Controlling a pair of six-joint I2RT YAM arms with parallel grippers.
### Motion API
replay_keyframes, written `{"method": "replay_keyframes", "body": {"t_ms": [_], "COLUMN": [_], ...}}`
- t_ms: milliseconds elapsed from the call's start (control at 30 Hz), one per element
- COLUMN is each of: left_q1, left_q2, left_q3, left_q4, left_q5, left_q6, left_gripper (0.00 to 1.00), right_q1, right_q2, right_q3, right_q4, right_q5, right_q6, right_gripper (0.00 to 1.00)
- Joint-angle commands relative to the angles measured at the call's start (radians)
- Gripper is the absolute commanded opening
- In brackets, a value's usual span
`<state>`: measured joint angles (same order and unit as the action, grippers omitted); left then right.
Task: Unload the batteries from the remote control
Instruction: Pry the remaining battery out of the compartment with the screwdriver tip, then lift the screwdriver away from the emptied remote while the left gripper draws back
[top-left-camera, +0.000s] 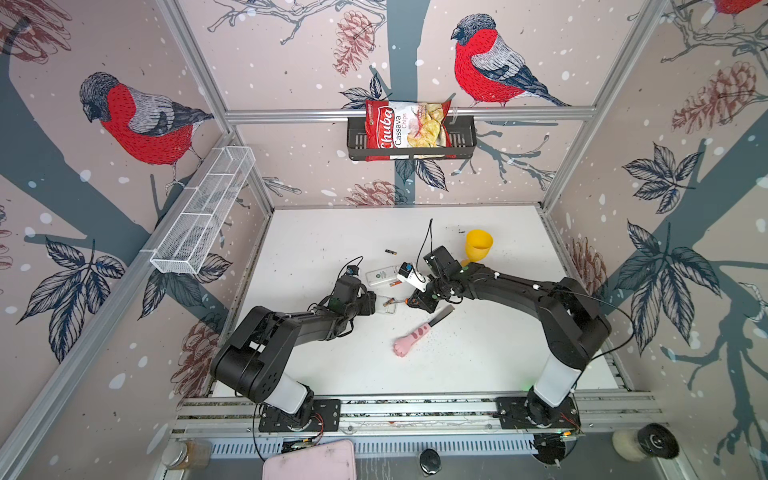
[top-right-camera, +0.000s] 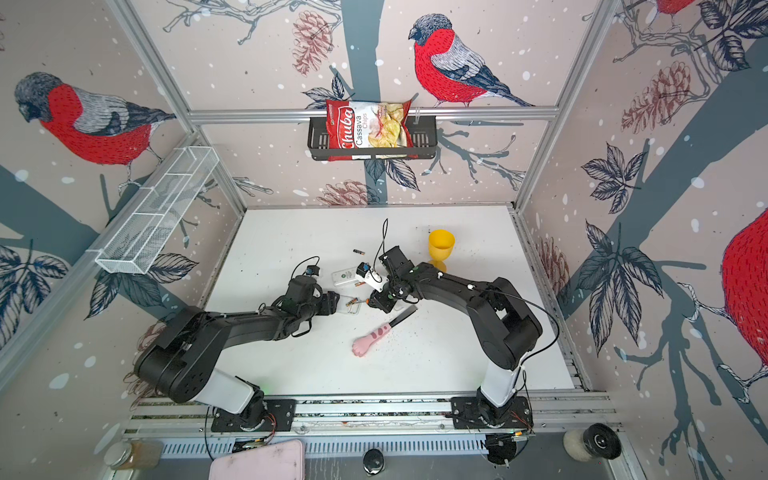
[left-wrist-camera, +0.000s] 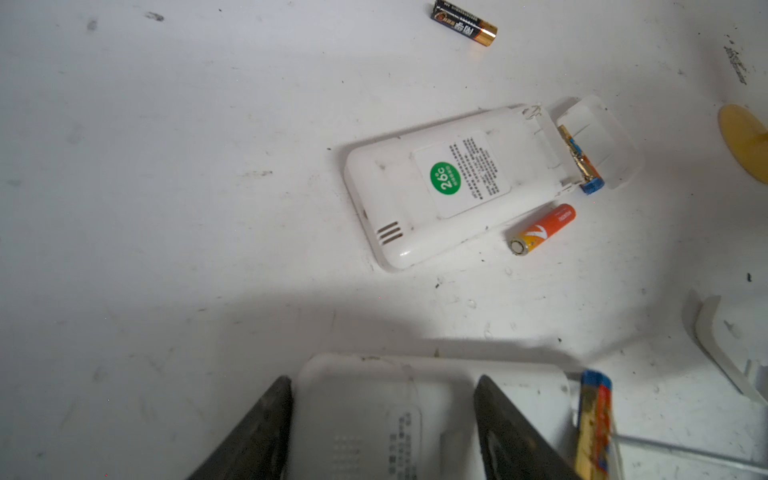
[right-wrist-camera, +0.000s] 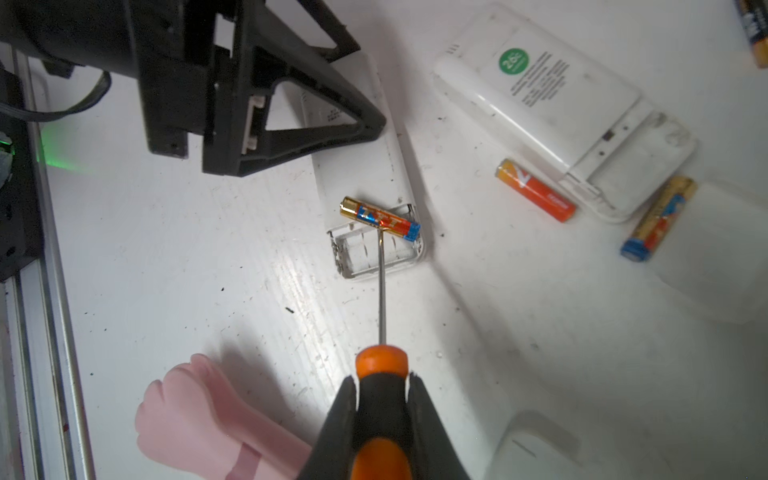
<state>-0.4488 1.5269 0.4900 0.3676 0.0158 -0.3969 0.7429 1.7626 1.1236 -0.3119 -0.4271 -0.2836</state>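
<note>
Orange-and-black screwdriver (right-wrist-camera: 381, 361) clamped in right gripper (right-wrist-camera: 381, 380), tip against battery (right-wrist-camera: 380, 219) on near remote (right-wrist-camera: 357, 174), at its open bay; left gripper (left-wrist-camera: 381, 382) fingers (left-wrist-camera: 266, 424) spread wide over that remote.

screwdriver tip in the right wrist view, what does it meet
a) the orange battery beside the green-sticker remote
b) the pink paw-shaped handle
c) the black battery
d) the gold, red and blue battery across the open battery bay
D: the screwdriver, clamped in the jaws of the right gripper, ends its shaft at the gold, red and blue battery lying across the open bay of the remote.
</note>
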Motion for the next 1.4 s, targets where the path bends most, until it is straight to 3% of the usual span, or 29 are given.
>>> {"method": "replay_keyframes", "body": {"t_ms": [0,700,900,1200,1367], "left_q1": [0.001,-0.001,-0.001,-0.001,0.0], "left_q2": [0.003,-0.008,-0.033,-0.166,-0.28], "left_q3": [-0.007,-0.006,-0.011,-0.017,-0.013], "left_q4": [-0.022,-0.028,-0.038,-0.066,-0.099], "left_q5": [0.033,0.027,0.019,-0.04,-0.034], "left_q6": [-0.019,-0.02,-0.018,-0.004,0.002], "left_gripper": [0.69,0.68,0.69,0.95,0.97], "right_q1": [0.001,-0.014,-0.018,-0.016,-0.012], "right_q2": [-0.009,-0.023,-0.028,-0.144,-0.288], "right_q3": [0.006,-0.003,-0.013,-0.166,-0.312], "right_q4": [0.048,0.033,0.079,0.311,0.443], "right_q5": [-0.021,-0.01,0.048,0.158,0.225], "right_q6": [0.012,0.004,0.043,0.151,0.234], "right_gripper": [0.0,0.0,0.0,0.01,0.01]}}
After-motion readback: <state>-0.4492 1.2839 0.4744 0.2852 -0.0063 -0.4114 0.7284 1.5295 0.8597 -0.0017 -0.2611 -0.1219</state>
